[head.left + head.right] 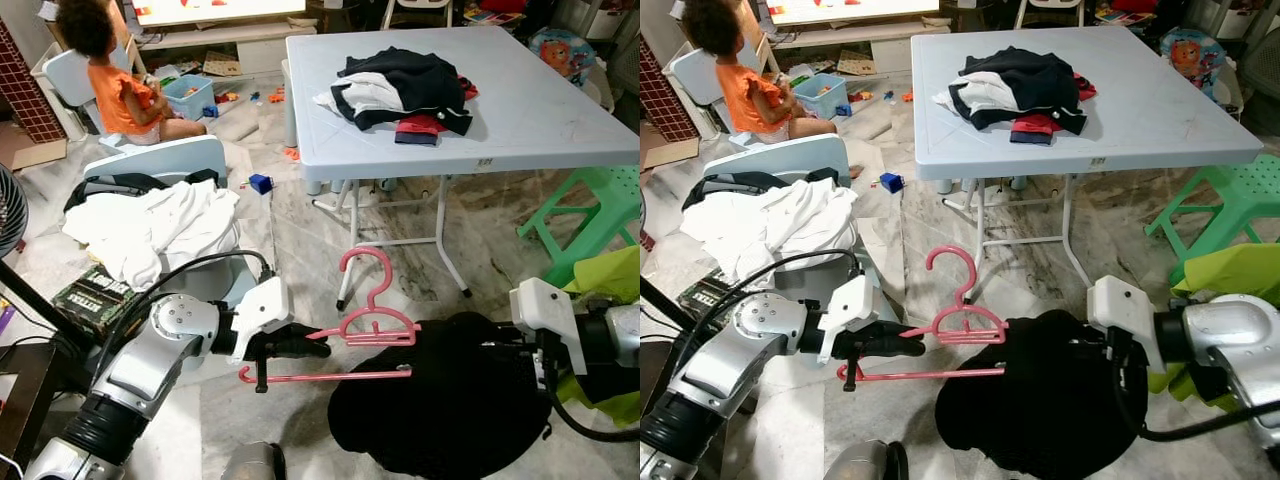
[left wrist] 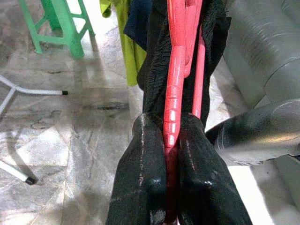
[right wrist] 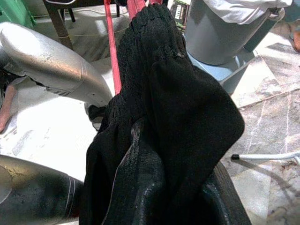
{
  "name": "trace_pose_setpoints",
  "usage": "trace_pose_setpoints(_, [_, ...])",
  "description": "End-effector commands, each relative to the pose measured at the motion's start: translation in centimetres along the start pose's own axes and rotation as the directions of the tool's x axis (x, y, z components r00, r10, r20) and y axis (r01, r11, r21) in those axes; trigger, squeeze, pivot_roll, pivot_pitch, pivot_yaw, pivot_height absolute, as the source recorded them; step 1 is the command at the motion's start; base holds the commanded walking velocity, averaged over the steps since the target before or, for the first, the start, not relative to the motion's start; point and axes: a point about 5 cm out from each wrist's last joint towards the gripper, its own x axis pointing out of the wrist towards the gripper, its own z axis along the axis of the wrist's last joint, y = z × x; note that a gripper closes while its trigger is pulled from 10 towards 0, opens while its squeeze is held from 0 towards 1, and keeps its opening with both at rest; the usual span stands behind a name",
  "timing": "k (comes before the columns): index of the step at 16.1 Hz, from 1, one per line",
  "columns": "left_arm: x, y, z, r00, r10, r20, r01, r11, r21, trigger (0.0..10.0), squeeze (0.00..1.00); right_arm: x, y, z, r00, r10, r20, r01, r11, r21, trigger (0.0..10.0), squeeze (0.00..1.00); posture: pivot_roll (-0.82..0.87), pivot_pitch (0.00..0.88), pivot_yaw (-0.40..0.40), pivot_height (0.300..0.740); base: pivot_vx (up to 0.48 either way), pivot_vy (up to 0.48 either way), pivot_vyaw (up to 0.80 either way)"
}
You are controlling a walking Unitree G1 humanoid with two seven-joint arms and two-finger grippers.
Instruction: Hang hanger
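Note:
A pink plastic hanger (image 1: 375,325) hangs in the air in front of me, hook (image 1: 365,262) pointing up. My left gripper (image 1: 318,345) is shut on its left shoulder end; in the left wrist view both black fingers (image 2: 140,159) clamp the pink bar (image 2: 172,93). The hanger's right end reaches into a black garment (image 1: 440,410) that droops toward the floor. My right gripper (image 3: 178,159) is shut on that black cloth, which covers most of its fingers. In the head views the right wrist (image 1: 545,320) sits at the garment's right edge.
A white folding table (image 1: 560,120) with a pile of dark clothes (image 1: 400,90) stands just ahead. A green stool (image 1: 600,205) and a yellow-green cloth (image 1: 610,275) lie right. On the left, a chair with white laundry (image 1: 150,225). A child (image 1: 120,90) sits far left.

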Motion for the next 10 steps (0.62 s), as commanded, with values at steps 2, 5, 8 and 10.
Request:
trace_pose_setpoints(2, [0.3, 0.3, 0.8, 0.997, 0.051, 0.063, -0.052, 0.999, 0.014, 0.0, 0.0, 0.9, -1.3, 1.0, 0.997, -0.02, 0.079, 0.019, 1.0, 0.008, 10.0, 1.0, -0.06, 0.01, 0.031, 0.74, 0.0, 0.0, 0.0])
trace_pose_setpoints(5, [0.7, 0.5, 1.1, 0.987, 0.118, 0.111, -0.121, 0.993, 0.018, 0.0, 0.0, 1.5, -3.5, 1.7, 0.978, -0.173, 0.12, 0.182, 0.981, -0.066, 10.0, 1.0, -0.06, 0.005, 0.024, 0.74, 0.0, 0.0, 0.0])
trace_pose_setpoints(8, [1.0, 0.7, 1.4, 0.972, 0.177, 0.155, -0.181, 0.983, 0.015, 0.0, 0.0, 2.2, -4.3, 2.4, 0.961, -0.228, 0.154, 0.244, 0.966, -0.089, 10.0, 1.0, -0.06, 0.003, 0.023, 0.74, 0.0, 0.0, 0.0])
trace_pose_setpoints(10, [1.1, 0.8, 1.4, 0.967, 0.19, 0.168, -0.195, 0.981, 0.011, 0.0, 0.0, 2.3, -4.9, 2.5, 0.945, -0.278, 0.174, 0.293, 0.953, -0.071, 10.0, 1.0, -0.06, 0.002, 0.022, 0.74, 0.0, 0.0, 0.0])
